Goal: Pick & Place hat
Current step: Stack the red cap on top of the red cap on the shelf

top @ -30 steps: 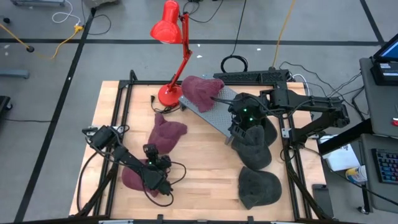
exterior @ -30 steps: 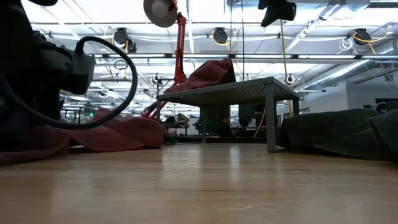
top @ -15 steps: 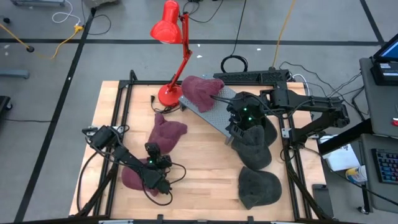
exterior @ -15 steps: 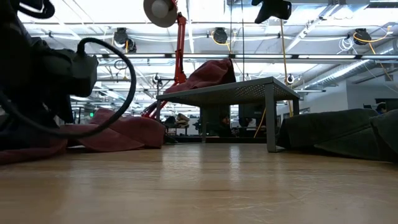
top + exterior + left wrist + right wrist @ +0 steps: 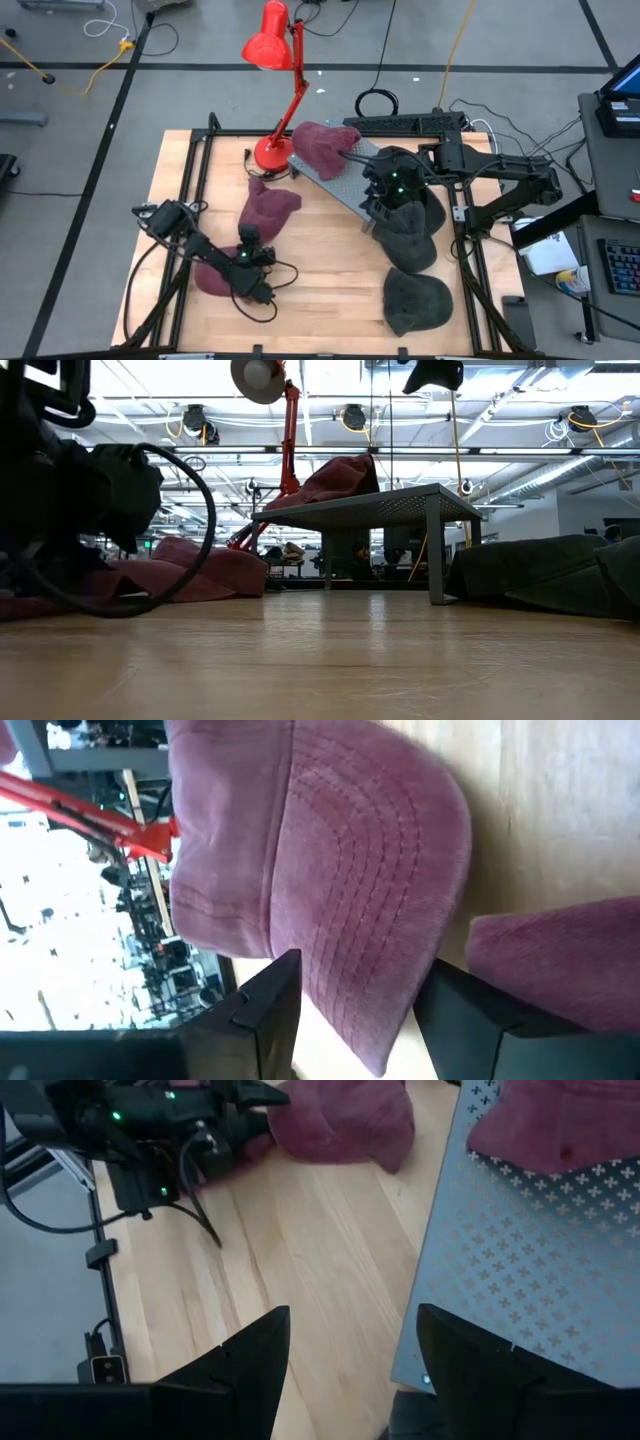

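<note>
Three maroon hats show in the high view. One [image 5: 268, 212] lies flat mid-table, one [image 5: 208, 280] lies partly under my left arm, and one [image 5: 322, 145] rests on the grey perforated stand [image 5: 345, 178]. My left gripper [image 5: 247, 238] is open and low at the mid-table hat. In the left wrist view that hat's stitched brim [image 5: 370, 920] reaches between the fingers of my left gripper [image 5: 360, 975], and I cannot tell whether they touch it. My right gripper [image 5: 378, 200] hovers open at the stand's near edge; it [image 5: 350, 1325] holds nothing.
Dark grey hats [image 5: 405, 235] [image 5: 415, 300] lie along the table's right side, seen low at the right [image 5: 540, 570]. A red desk lamp [image 5: 272, 150] stands at the far edge beside the stand. Bare wood [image 5: 330, 270] lies between the two arms. Cables trail from my left arm.
My left gripper has crept toward the table's far edge, closer onto the mid-table maroon hat, staying low and open. My right gripper has drifted slightly toward the table's left above the stand. The maroon hats at my left gripper have shifted slightly toward the table's far edge.
</note>
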Robot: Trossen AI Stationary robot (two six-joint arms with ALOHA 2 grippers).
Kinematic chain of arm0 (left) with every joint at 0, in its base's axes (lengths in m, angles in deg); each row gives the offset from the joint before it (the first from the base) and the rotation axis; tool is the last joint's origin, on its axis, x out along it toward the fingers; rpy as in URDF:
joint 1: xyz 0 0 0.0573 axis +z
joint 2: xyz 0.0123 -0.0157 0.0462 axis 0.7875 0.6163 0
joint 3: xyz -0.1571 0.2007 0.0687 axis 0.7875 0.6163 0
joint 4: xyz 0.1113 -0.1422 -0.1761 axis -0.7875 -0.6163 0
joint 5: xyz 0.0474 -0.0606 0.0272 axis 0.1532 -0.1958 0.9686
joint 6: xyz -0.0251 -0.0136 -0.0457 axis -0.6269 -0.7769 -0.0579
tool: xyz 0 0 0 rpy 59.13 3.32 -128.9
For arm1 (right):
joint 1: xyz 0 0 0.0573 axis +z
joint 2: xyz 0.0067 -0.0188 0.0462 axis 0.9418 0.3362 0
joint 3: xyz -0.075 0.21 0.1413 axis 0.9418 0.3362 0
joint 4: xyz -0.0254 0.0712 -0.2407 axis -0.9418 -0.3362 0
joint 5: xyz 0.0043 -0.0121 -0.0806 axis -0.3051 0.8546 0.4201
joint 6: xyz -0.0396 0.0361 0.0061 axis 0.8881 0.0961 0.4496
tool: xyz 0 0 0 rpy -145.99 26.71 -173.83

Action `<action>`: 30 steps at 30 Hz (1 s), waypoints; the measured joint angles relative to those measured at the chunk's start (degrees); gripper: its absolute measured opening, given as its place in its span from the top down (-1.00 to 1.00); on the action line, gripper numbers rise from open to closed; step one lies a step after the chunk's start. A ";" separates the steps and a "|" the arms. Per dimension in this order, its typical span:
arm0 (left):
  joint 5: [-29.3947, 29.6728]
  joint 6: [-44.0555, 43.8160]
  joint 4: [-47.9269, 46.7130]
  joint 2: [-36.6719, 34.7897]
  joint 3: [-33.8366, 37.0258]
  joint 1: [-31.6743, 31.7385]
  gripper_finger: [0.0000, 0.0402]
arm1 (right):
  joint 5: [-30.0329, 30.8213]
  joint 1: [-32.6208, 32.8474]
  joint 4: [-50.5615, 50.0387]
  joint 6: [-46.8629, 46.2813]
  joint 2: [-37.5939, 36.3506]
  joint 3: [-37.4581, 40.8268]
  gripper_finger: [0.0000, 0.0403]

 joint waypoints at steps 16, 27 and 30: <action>-8.08 -1.85 -4.08 0.01 -2.86 1.05 0.88 | 0.02 0.01 1.13 1.09 0.00 0.00 -0.05; -9.34 -8.17 -15.47 0.07 -21.82 -2.69 0.95 | 0.02 0.01 1.11 2.41 0.00 0.00 -0.05; -9.29 -10.73 -15.50 -1.82 -25.85 -3.07 0.95 | -0.30 -0.01 1.05 2.75 0.00 0.00 -0.05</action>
